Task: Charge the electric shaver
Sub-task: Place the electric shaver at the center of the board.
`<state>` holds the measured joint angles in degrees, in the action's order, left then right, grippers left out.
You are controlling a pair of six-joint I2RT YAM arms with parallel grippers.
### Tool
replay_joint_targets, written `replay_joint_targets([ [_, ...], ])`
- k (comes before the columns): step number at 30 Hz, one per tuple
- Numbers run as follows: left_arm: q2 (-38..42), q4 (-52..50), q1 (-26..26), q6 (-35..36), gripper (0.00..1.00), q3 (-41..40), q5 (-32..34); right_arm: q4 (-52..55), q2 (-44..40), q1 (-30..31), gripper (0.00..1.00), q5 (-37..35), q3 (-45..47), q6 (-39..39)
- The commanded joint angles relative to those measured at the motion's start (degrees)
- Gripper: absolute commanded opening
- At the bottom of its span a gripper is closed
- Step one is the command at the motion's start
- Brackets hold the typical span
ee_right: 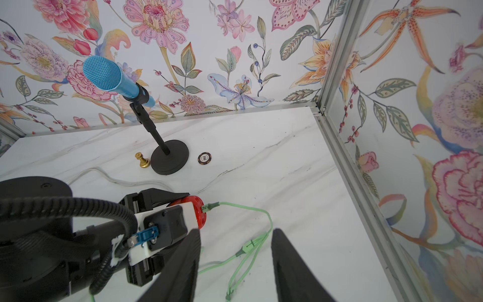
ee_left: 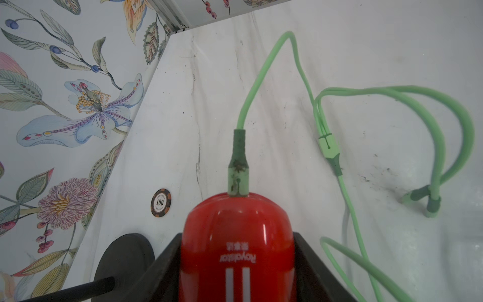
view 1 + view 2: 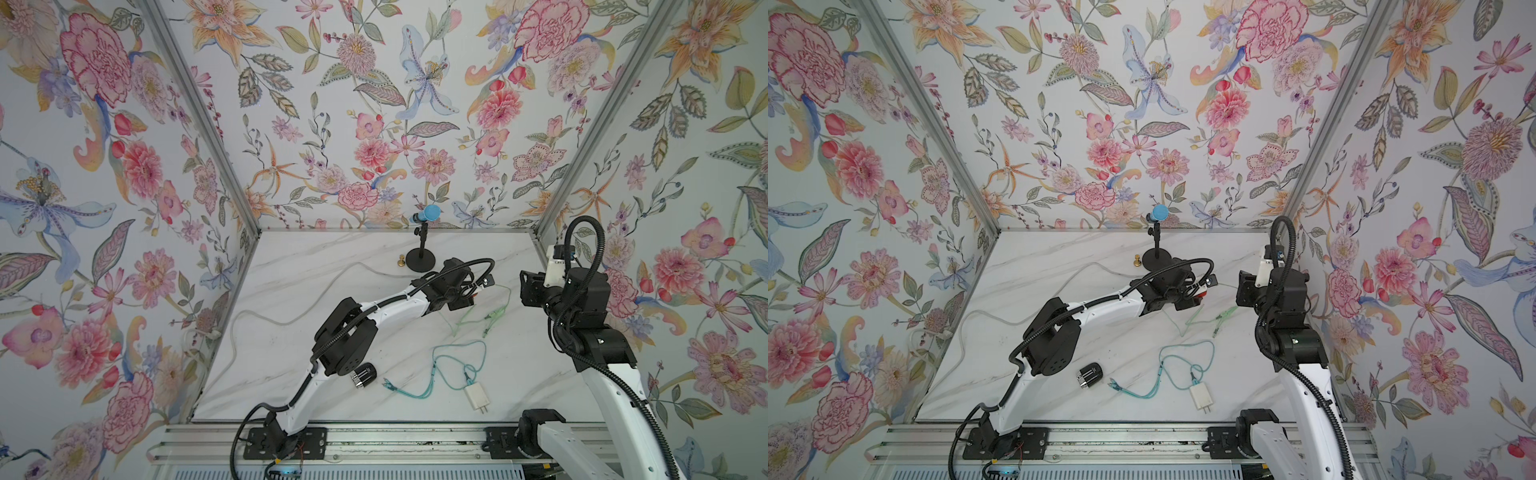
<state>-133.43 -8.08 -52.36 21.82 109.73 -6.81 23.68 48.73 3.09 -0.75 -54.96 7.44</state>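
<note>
Two arms reach over the marble table (image 3: 332, 266). The left gripper (image 3: 478, 289) clamps the red electric shaver (image 2: 236, 230) between its black fingers (image 2: 167, 261), holding it lengthwise toward the back of the table, near the round base of the microphone stand (image 1: 175, 162). A pale green connector (image 2: 237, 172) sits plugged into the shaver's rounded end, and its green cable (image 2: 264, 68) loops away over the marble to a splitter with two more plugs lying loose (the brand lettering on the red shell reads upside down in the left wrist view). The right gripper (image 1: 235, 235) hovers well to the right of the plugged end, its jaws spread with nothing between them. A poker chip (image 1: 204, 158) and a small brass knob (image 1: 142, 160) lie on either side of the stand's base. Nearer the front, a white wall adapter (image 3: 476, 395) with a teal cable (image 3: 457, 353) and a black cylindrical piece (image 3: 364, 375) lie on the table, well apart from both grippers
</note>
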Motion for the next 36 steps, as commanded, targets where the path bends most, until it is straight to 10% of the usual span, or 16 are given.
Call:
replay_joint_targets([
  [1, -3.7, -3.0, 1.3, 3.0, 0.00, 5.2, -1.2, -2.4, -0.2, -0.8, 0.48, 1.4, 0.2, 2.0],
  [14, -10.5, -8.9, 2.1, 2.7, 0.03, 10.4, -3.1, -3.7, 0.5, -1.1, 0.49, 3.2, 0.9, 2.5],
  [26, -12.3, -11.4, 2.0, 4.0, 0.61, 12.2, -5.1, -3.6, 1.1, -1.2, 0.49, 4.3, 1.3, 2.5],
  [36, -12.3, -12.0, 2.0, 5.5, 0.75, 12.7, -7.0, -1.0, -0.3, -1.1, 0.50, 6.4, 3.1, 4.3],
])
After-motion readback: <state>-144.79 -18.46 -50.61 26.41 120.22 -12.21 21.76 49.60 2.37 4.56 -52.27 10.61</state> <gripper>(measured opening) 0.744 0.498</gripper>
